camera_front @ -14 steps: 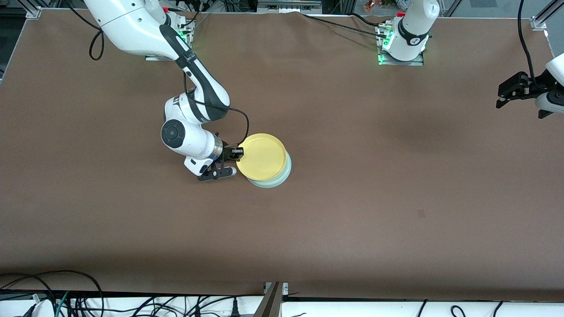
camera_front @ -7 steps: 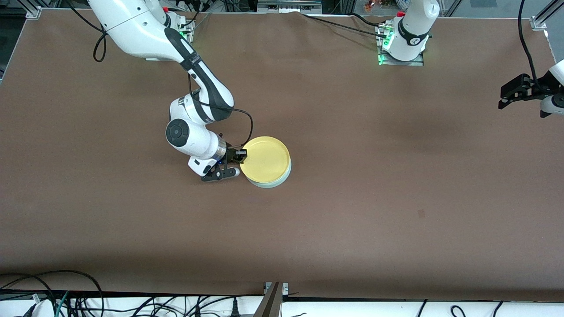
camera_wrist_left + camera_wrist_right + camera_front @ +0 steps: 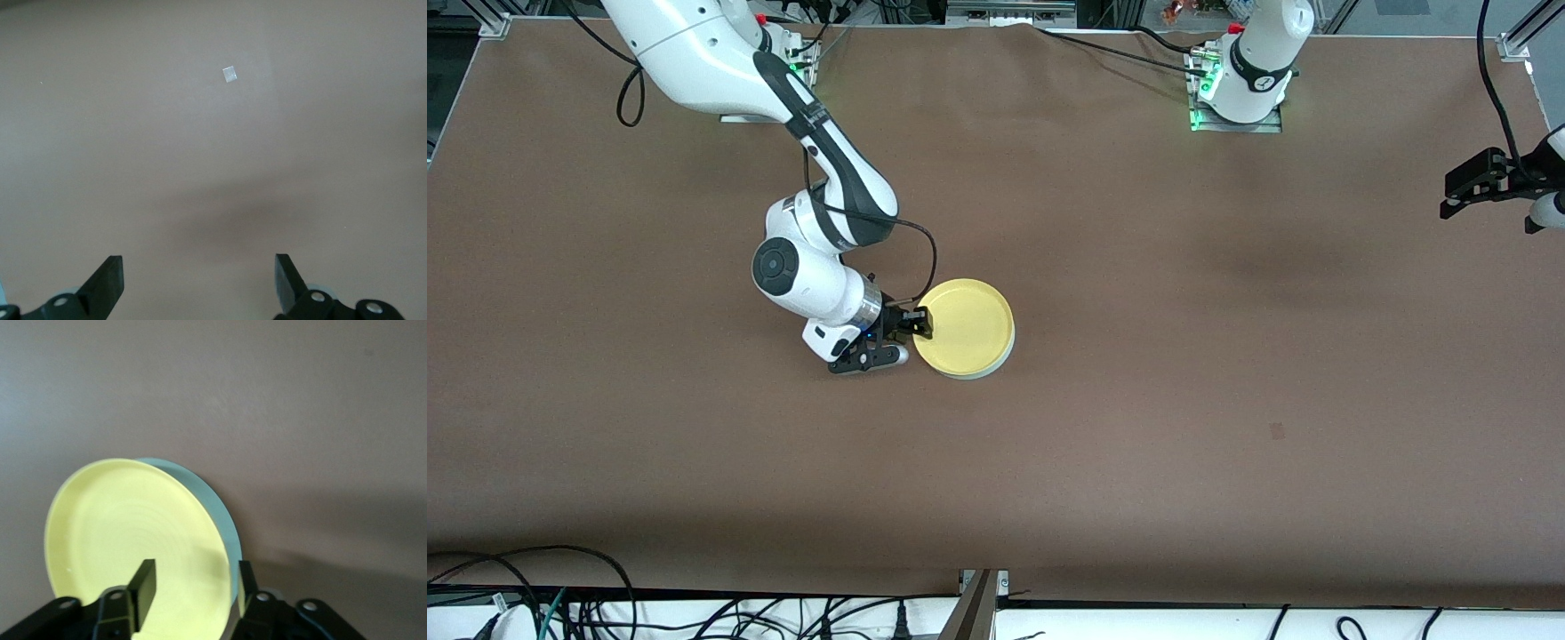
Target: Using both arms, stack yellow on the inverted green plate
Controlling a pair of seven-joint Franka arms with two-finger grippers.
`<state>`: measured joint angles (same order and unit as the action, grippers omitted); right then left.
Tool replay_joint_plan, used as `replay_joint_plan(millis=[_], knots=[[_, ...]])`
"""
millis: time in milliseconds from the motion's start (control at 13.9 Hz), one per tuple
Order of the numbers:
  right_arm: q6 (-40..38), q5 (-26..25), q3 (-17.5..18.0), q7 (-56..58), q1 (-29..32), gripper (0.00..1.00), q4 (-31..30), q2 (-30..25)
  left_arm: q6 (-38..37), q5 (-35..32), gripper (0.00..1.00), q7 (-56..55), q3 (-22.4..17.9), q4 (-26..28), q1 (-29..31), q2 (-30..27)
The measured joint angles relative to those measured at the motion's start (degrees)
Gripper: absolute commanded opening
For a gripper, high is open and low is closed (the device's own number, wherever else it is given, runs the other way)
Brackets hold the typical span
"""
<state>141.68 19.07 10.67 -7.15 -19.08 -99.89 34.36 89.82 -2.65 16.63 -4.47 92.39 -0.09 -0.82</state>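
- Right wrist view: the right gripper (image 3: 193, 583) has its jaws parted, one finger over the inner face of the yellow plate (image 3: 133, 540), the other outside the rim, with a gap showing on each side of the rim, so the rim sits between them without a firm pinch.
- The yellow plate lies right way up on the green plate (image 3: 217, 510), of which only a thin crescent of edge shows past the yellow rim.
- Front view: the right gripper (image 3: 911, 331) is low at the edge of the stack, on the side toward the right arm's end of the desk (image 3: 1227, 400).
- The yellow plate (image 3: 964, 327) covers nearly all of the green plate (image 3: 996, 363); a pale sliver of green shows along the edge nearer the front camera.
- The stack sits around the middle of the desk, somewhat toward the right arm's end.
- Left wrist view: the left gripper (image 3: 200, 283) has its jaws wide apart, holding nothing, above bare desk with a small pale square mark (image 3: 229, 74) on it.
- Front view: the left gripper (image 3: 1476, 182) hangs in the air over the desk's edge at the left arm's end, well apart from the plates; that arm waits.
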Motion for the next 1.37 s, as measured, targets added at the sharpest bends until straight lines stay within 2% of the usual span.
replay_joint_plan(millis=[72,216,433,649,793,937,1154,1370], knots=[[-2.06,-0.08,-0.91,0.0,-0.02,1.0,0.83,-1.63,-0.08,0.0,1.0,-0.02,0.02,0.0,0.0,0.03],[-11.36,-1.61,-5.16,0.25,0.02,1.0,2.14,-7.3,-0.08,0.0,1.0,-0.03,0.06,0.0,-0.01,0.09],[-29.34,-8.43,-12.55,0.97,0.41,1.0,4.7,-16.64,-0.08,0.0,1.0,-0.07,0.06,-0.03,-0.01,0.12],[-45.89,-14.6,-15.95,1.0,0.47,1.0,7.75,-21.73,-0.08,0.0,1.0,-0.14,0.06,-0.05,-0.01,0.15],[-49.19,-16.63,-16.89,1.66,0.94,1.0,8.42,-23.8,-0.08,0.0,1.0,-0.16,0.07,-0.07,-0.01,0.17],[-53.05,-17.05,-15.55,4.96,4.93,1.0,8.45,-26.54,-0.3,0.0,1.0,-0.17,0.08,-0.08,-0.01,0.22],[-53.84,-17.38,-14.61,9.35,11.77,1.0,8.46,-30.68,-1.49,0.0,1.0,-0.17,0.08,-0.09,-0.01,0.27],[-53.91,-18.68,-15.33,10.01,13.98,1.0,8.41,-33.87,-1.72,0.0,1.0,-0.17,0.08,-0.09,-0.01,0.32]])
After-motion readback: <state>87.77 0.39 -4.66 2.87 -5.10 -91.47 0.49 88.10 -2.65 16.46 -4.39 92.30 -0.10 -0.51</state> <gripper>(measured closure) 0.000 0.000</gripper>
